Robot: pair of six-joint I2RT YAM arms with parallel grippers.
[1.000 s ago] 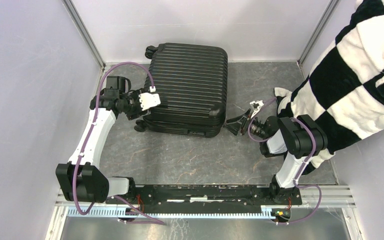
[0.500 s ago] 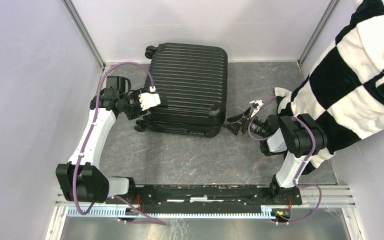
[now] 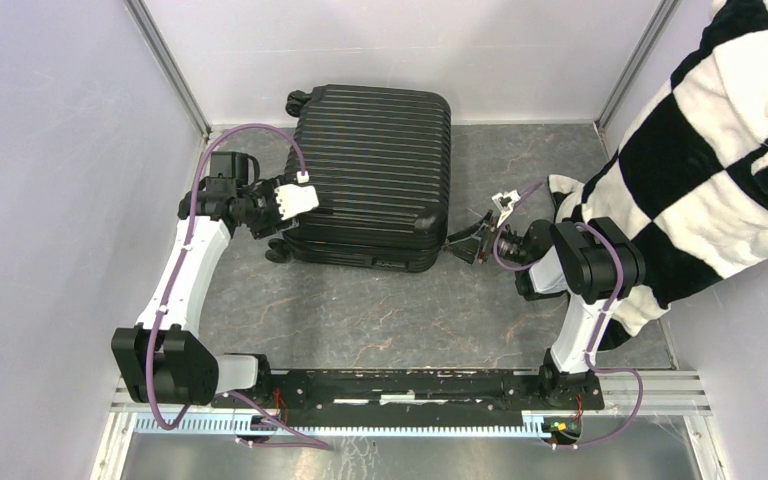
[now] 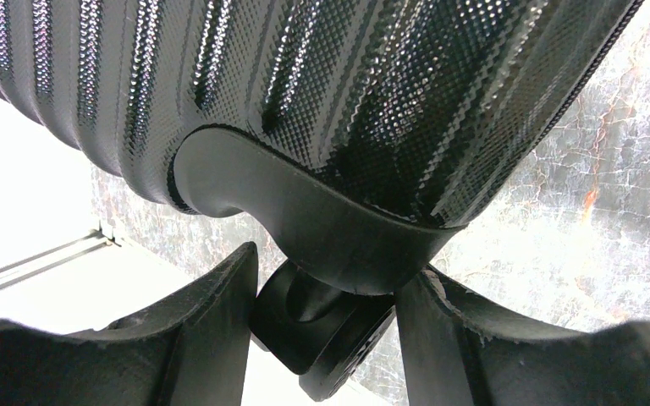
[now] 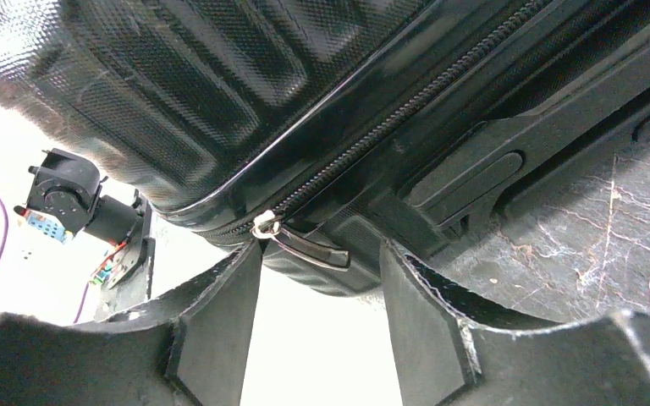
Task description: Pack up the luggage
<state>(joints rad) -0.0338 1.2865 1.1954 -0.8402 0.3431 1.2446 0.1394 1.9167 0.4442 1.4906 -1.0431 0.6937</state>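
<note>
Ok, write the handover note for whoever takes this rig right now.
Left end effector: shut on the caster wheel at the luggage's near-left corner.
Right end effector: open, one finger on either side of the zipper pull at the near-right corner, not gripping it.
Luggage: closed, lying flat on the table. Checkered blanket: outside it, at the right.
Done: nothing visibly packed.
Left: unzip, open, load, close.

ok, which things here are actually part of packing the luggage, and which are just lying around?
Job: luggage; its caster wheel, held in the left gripper; zipper pull, inside the open right gripper.
Lying about: checkered fleece fabric, untouched.
</note>
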